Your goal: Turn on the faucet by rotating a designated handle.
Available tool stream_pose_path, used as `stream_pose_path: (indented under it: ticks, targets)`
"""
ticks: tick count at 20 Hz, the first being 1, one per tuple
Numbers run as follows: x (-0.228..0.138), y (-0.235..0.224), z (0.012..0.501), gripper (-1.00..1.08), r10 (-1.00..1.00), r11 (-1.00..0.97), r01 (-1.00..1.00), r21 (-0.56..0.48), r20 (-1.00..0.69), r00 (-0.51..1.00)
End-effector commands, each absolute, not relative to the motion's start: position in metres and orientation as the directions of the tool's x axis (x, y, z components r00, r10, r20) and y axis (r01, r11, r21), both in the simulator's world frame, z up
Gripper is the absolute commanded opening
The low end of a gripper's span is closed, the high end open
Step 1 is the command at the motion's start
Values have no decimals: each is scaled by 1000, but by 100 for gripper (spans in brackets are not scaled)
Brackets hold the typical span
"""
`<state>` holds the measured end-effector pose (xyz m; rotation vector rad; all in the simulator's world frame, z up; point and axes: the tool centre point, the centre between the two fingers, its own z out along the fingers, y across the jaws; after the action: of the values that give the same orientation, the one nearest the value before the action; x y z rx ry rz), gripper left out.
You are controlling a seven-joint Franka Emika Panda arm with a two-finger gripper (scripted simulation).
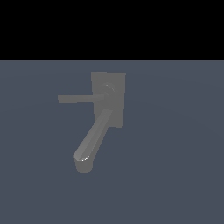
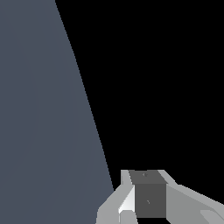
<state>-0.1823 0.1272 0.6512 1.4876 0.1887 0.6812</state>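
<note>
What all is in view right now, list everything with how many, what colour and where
faucet: one, dull grey, on the floor near the middle of the exterior view
base: one, grey rectangular block, the far end of the faucet
spout: one, thick rounded grey, runs from the base toward the camera and the exterior view's left, tip turned down
handle: one, thin flat grey bar, sticks out from the hub toward the exterior view's left, nothing touching it
floor: one, blue-grey, under everything; black beyond it
gripper: one, light grey with a darker block, seen only in the wrist view, away from the faucet; fingers only partly in frame, open or shut unclear
</note>
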Motion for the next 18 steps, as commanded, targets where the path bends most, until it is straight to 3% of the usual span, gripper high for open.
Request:
stream_pose_path:
  ticks: [1,18]
  targets:
    - [-175,142,649,-100,557,10,-303,953,246,793]
    - [-152,183,634,-100,628,205,-293,934,104,771]
